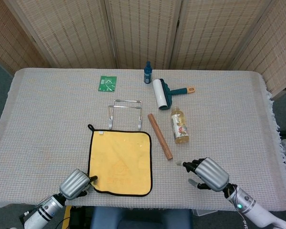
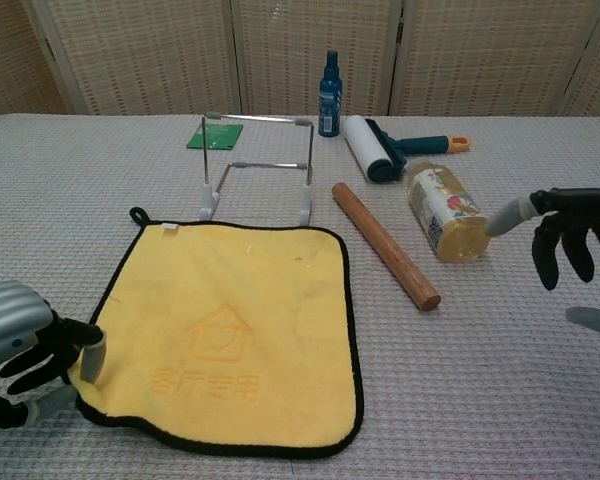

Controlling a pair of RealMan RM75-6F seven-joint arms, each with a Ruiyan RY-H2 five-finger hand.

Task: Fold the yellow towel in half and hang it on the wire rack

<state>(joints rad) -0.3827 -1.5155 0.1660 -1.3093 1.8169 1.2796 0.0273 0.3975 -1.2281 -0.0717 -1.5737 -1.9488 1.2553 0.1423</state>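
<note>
Partly cropped, the left robot hand (image 2: 25, 350) pinches the flat yellow towel's (image 2: 230, 335) near-left corner; the right robot hand (image 1: 207, 172) hovers with fingers apart, holding nothing.

Open bench (image 1: 47, 119) along the left edge and across the right side. Toward the middle, blocked by a wooden rod (image 1: 160, 136) and a bottle (image 1: 179, 125) lying just right of the yellow towel (image 1: 120, 162). Behind the towel's far edge, hemmed by the wire rack (image 1: 125, 113), with a lint roller (image 1: 162, 93) and a spray bottle (image 1: 148, 72) toward the back edge.

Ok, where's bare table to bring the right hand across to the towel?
Bare cloth runs from the right hand to the yellow towel, nearer than the wooden rod. Crowded beyond: rod, bottle, lint roller, wire rack.
</note>
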